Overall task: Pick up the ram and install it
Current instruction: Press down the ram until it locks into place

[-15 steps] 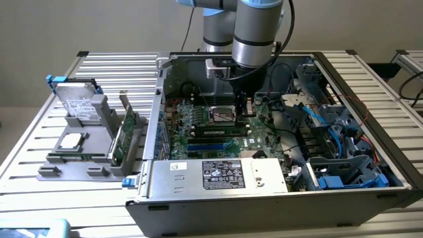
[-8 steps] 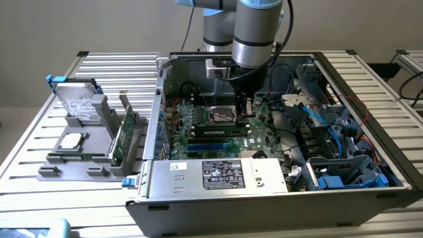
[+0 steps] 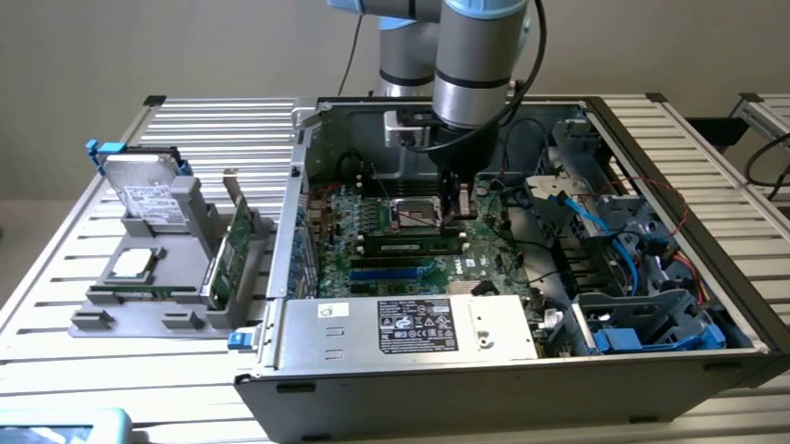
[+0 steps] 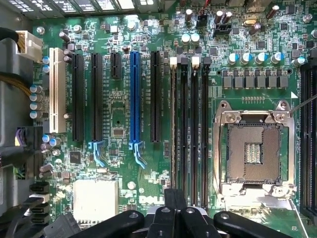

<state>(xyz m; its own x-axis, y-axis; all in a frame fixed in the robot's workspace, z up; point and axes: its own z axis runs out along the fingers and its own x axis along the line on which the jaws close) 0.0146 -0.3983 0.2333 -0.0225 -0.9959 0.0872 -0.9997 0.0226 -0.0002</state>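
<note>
**Item:** ram [image 3: 413,246], a dark stick with a pale label.
**Location:** lies lengthwise along the memory slots [image 4: 190,129] of the motherboard [image 3: 346,248], beside the CPU socket [image 4: 252,148]. It is inside the open PC case [image 3: 494,398] on the tabletop [image 3: 704,157].
**Progress:** pick-up judged done, as the stick appears to sit in a slot. Full seating and latch closure cannot be confirmed.
**Gripper** [image 3: 460,215]: poised over one end of the slots. Jaws are drawn together with no gap visible, and nothing is seen clamped between them.

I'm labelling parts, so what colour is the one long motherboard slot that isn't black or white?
The slot is blue, clearest in the wrist view.
</note>
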